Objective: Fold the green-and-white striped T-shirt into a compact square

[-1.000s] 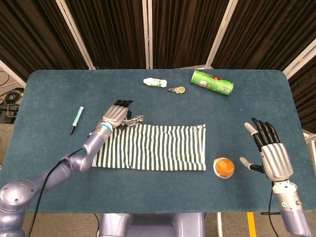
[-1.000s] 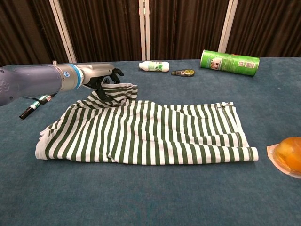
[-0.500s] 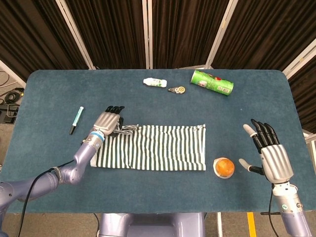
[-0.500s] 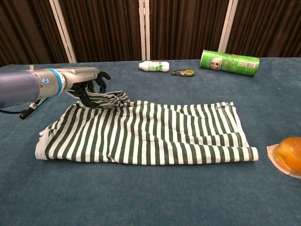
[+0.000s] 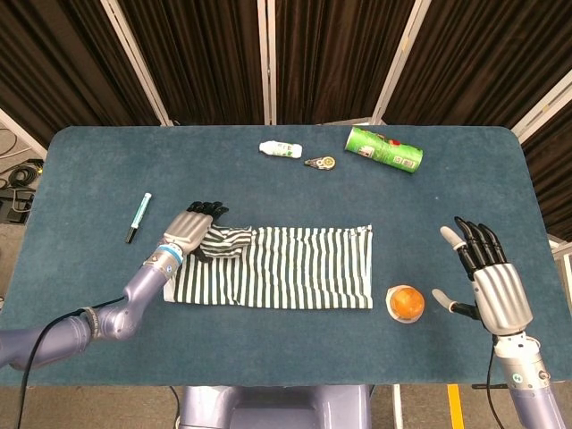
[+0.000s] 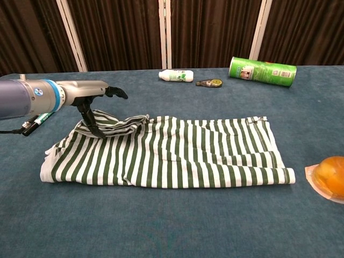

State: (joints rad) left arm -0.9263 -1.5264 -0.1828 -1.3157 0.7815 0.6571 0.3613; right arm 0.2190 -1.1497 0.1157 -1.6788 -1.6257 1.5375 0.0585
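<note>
1. Head view: the shirt (image 5: 277, 266) lies flat near the centre of the table (image 5: 89, 170), already reduced to a long band. Its long axis runs left to right across the table.
2. Head view: the left hand (image 5: 189, 228) rests over the band's far-left corner, where a loose flap of cloth is bunched. It appears to have let go of that flap, though this view does not show the contact plainly.
3. Head view: the right hand (image 5: 490, 277) hovers well apart from the shirt, past the orange (image 5: 407, 302), fingers spread wide and holding nothing. The left hand is by far the nearer to the cloth.
4. Head view: from the left hand the band extends toward the robot's right. Judgement: the left hand is leaving the flap folded over at the band's left corner.
5. Chest view: the left hand (image 6: 91, 99) reaches in from the left; one finger (image 6: 91, 121) points down into the raised flap at the shirt (image 6: 172, 153) corner, the others extend above it. The flap appears released.
6. Chest view: the band's right end forms a rolled edge near the orange (image 6: 329, 177). The right hand does not show here.
</note>
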